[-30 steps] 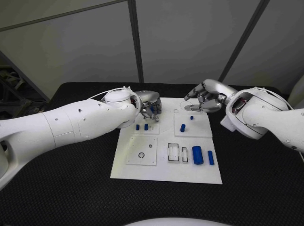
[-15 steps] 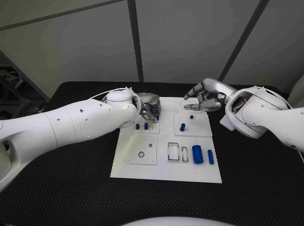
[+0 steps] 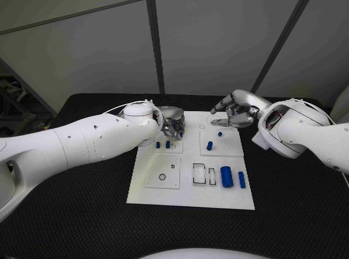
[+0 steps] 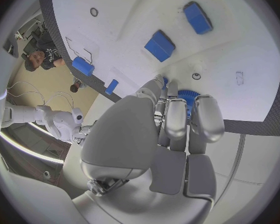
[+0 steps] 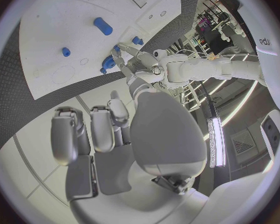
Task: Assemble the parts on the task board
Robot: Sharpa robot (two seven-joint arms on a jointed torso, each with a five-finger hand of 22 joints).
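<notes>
white rectangular task board [image 3: 192,194] centre frame on black table [image 3: 81,216] | left silver hand [image 3: 171,123] at board's upper left, fingertips at small blue part [image 4: 188,99] | right silver hand [image 3: 235,113] above board's upper right, fingers curled, holding nothing | blue cylinders [image 3: 227,176] lower right

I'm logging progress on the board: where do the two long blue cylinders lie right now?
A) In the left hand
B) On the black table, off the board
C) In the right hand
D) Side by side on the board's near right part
D: the two long blue cylinders lie side by side on the task board, at its near right part, away from both hands.
</notes>
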